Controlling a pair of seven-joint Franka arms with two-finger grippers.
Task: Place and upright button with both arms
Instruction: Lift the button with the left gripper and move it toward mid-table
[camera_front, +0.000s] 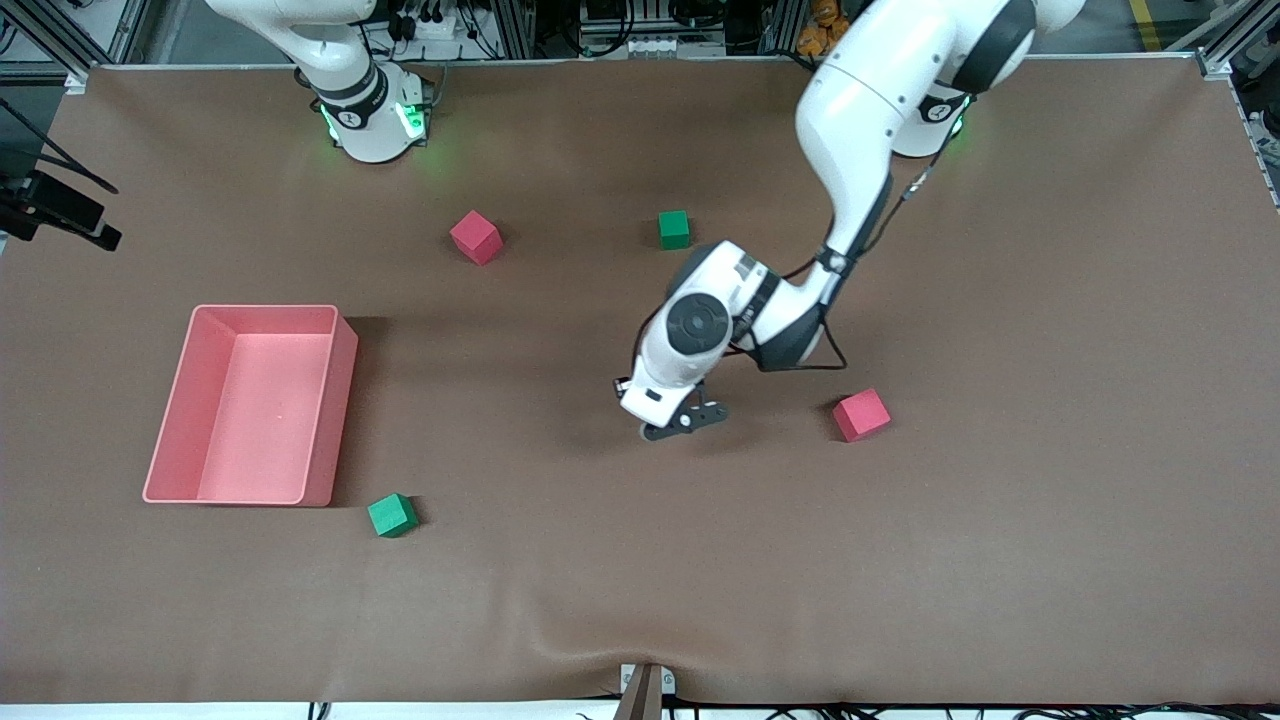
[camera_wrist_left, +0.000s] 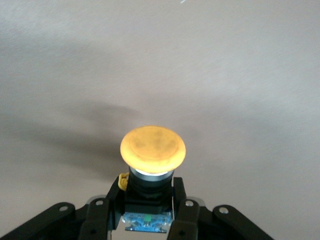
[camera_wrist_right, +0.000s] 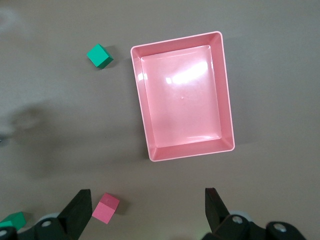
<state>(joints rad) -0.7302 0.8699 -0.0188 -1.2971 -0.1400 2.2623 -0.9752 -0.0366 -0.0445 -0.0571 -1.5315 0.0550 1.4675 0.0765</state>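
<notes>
Over mid-table, left gripper (camera_wrist_left: 148, 212) clamps the button (camera_wrist_left: 152, 155), cap pointing outward along the fingers; right gripper (camera_wrist_right: 147, 210) waits open.

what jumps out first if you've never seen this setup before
The left claw is shut on the button, its round orange cap glowing in the left wrist view, over the middle of the brown table. Next comes the empty pink bin toward the right arm's end. The open right claw hangs high above that end, looking down on the bin.
</notes>
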